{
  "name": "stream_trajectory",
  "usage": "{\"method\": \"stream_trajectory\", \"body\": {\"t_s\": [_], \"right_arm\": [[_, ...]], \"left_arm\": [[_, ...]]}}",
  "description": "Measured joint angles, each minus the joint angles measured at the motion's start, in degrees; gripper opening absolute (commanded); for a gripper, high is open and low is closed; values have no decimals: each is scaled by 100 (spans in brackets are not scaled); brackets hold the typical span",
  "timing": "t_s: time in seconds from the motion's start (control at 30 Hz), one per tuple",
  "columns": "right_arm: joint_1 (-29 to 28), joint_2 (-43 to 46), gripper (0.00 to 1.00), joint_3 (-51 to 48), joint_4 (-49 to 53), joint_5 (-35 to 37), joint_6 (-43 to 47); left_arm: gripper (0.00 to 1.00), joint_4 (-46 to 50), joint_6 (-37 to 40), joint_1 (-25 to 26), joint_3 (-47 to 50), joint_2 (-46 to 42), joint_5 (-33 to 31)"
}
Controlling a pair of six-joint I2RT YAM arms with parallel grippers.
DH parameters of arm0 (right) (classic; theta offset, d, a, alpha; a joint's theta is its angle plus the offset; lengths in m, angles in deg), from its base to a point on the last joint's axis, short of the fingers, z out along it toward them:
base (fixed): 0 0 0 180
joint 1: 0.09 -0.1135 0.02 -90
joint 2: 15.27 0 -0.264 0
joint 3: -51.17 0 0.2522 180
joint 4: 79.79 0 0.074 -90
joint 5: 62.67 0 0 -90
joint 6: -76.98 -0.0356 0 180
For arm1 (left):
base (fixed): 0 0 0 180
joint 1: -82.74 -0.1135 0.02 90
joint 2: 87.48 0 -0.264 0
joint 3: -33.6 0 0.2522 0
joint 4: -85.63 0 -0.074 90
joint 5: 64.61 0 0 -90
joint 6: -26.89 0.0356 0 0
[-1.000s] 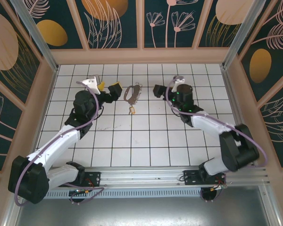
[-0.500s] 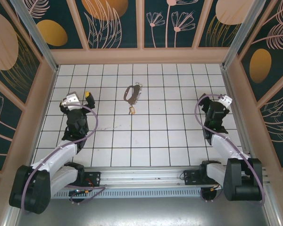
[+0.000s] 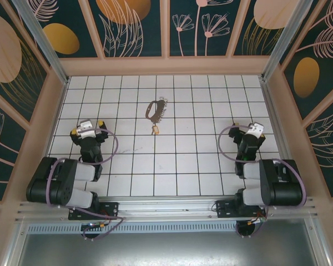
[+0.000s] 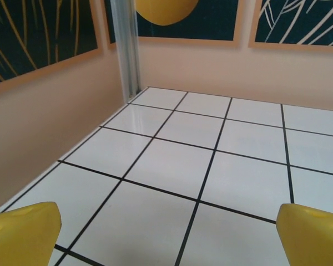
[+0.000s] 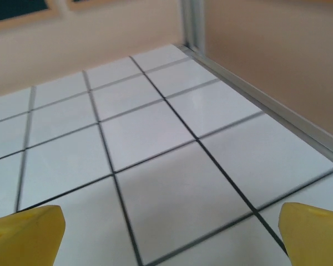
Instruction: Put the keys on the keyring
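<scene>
The grey-brown keyring (image 3: 156, 109) is seen lying on the white tiled table (image 3: 183, 166), with the small gold key (image 3: 155, 130) just beside its near end. The left gripper (image 3: 89, 127) and right gripper (image 3: 247, 128) are held well apart from it, jaws spread wide over bare tiles.

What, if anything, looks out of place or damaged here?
Nothing stands out. The keyring and the key beside it lie flat on the tiles; left gripper and right gripper hang open and empty.

- Top external: high above the tiled table (image 3: 172, 160), looking down from its near edge.
- Wrist views: low over the table, facing its far-left and far-right corners; all share tiles.
</scene>
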Motion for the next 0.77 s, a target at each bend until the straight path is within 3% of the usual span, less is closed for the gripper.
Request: {"method": "stream_trajectory", "body": {"t_s": [0.07,0.23,0.77], "right_arm": [[31,-560,99,-68,-686,-385,184],[282,-791,99,439,-487,-1329,367],[221,-791,99,551,-496,-1705,492]], "left_arm": [[99,-140,15,-66,-42,289,201],[99,-20,-50,-363,-317,356,732],[99,22,-90,-396,-369,354,999]]}}
